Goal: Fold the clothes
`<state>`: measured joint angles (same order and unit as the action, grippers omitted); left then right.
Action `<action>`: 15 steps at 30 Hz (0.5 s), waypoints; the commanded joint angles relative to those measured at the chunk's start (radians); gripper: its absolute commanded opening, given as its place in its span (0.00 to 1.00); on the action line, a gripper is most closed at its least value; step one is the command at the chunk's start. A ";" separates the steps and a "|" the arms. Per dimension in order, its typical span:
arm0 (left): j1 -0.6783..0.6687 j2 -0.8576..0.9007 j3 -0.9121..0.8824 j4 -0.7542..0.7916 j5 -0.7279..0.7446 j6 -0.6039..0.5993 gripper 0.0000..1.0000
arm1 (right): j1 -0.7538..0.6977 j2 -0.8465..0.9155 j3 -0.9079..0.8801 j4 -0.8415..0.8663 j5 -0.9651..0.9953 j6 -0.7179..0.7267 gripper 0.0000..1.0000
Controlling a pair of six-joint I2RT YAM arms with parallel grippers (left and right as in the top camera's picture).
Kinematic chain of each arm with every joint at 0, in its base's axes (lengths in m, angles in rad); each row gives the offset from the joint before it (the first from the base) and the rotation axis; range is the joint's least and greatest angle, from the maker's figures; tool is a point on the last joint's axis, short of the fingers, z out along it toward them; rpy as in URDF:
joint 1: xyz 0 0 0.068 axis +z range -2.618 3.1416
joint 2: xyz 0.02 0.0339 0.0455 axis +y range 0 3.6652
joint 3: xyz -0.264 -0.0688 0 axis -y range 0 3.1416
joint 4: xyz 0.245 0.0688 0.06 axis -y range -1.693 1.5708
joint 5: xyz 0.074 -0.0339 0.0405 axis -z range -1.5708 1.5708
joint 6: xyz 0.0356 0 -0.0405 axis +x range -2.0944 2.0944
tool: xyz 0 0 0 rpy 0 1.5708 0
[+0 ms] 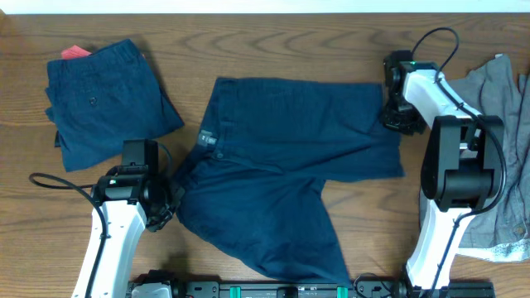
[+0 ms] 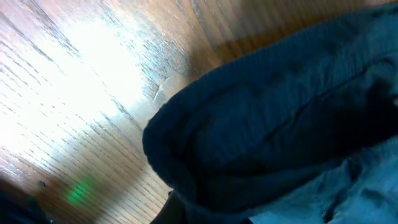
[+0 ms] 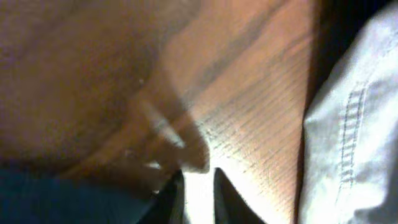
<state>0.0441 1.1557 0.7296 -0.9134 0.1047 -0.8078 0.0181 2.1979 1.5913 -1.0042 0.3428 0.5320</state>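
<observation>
Spread flat on the brown wooden table [image 1: 273,50]: dark navy cotton shorts [image 1: 281,157], the piece in hand, not yet folded. Up-left of those shorts, a folded stack of navy shorts [image 1: 99,99]; right of them, a crumpled grey garment [image 1: 505,141]. Left gripper [image 1: 168,207] raised at the shorts' lower-left waistband edge, cloth bunched right under its camera (pinching or parted: cannot tell). Right gripper [image 1: 396,116] at the shorts' upper-right hem, fingers [image 3: 231,202] seemingly parted, bare wood showing between, nothing caught. For a clean fold: catch both layers at each of the 2 corners, lift together, carry 1 leg evenly over the other, keeping the cloth taut and clear of the grey garment.
</observation>
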 commanded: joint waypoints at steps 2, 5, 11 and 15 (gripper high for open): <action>0.005 0.000 0.001 0.003 -0.034 0.003 0.08 | 0.005 -0.057 0.096 0.012 -0.137 -0.105 0.26; 0.005 0.000 0.001 0.003 -0.034 0.003 0.08 | 0.013 -0.090 0.133 0.066 -0.365 -0.303 0.24; 0.005 0.000 0.001 0.031 -0.033 0.003 0.08 | 0.063 -0.073 0.106 0.080 -0.500 -0.437 0.07; 0.005 0.000 0.001 0.068 0.002 0.003 0.08 | 0.096 -0.038 0.071 0.097 -0.496 -0.444 0.07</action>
<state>0.0444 1.1557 0.7296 -0.8604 0.0986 -0.8074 0.0895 2.1265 1.6924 -0.9146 -0.1078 0.1448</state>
